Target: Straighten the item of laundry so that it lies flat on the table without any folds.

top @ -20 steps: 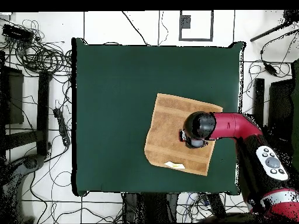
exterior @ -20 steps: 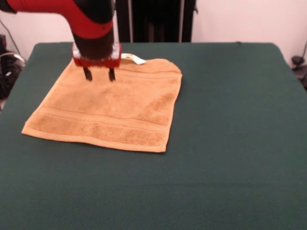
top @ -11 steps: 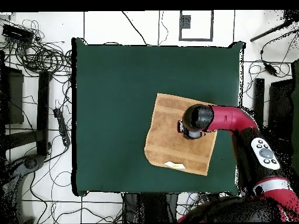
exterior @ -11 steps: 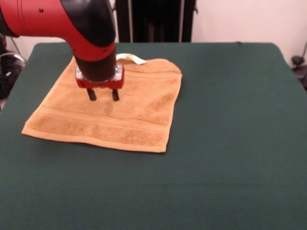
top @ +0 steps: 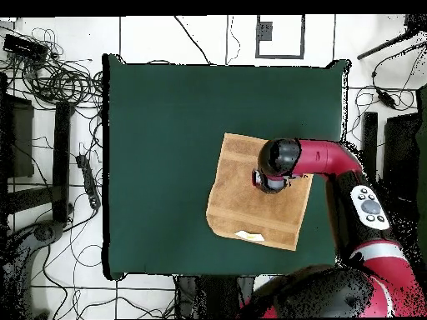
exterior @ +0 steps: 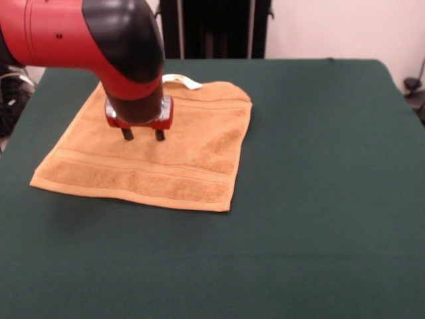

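The orange-tan towel (exterior: pixel 179 153) lies spread on the green table (exterior: pixel 319 166), left of centre in the front view, with woven bands near both ends and a white tag (exterior: pixel 182 81) at its far edge. It lies flat in a single layer, with one rounded far corner. My gripper (exterior: pixel 142 135) hangs just above the towel's middle, its two black fingers (exterior: pixel 126 134) apart and holding nothing. From overhead the towel (top: pixel 238 204) sits in the table's lower right part and the gripper (top: pixel 268 179) is over its right half, mostly hidden by the arm.
The arm (top: pixel 321 160) reaches in from the right in the overhead view. Cables (top: pixel 58 79) and gear lie on the floor around the table (top: pixel 167 125). Dark posts (exterior: pixel 212 30) stand behind the table's far edge.
The gripper has moved from the towel's tag end toward its middle and come lower. The towel has not shifted.
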{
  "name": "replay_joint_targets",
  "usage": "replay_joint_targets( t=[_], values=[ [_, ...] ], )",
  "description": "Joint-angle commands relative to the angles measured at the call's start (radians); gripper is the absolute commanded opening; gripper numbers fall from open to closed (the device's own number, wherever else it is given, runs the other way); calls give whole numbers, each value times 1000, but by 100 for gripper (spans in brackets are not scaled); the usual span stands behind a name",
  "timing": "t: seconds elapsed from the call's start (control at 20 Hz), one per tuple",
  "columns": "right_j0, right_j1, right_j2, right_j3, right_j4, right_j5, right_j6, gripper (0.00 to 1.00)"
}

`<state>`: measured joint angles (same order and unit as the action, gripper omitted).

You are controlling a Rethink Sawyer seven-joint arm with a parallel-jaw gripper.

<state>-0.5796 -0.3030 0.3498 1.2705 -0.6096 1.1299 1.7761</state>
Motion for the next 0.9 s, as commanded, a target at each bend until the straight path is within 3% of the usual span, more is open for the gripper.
replay_joint_targets(
  t=[0.05,0.25,0.9],
  values=[
    [86,346,3,-263,-130,-247,33,100],
    [118,366,3,-342,-174,-193,0,100],
    [132,392,35,-464,-153,-3,-98,100]
  ],
)
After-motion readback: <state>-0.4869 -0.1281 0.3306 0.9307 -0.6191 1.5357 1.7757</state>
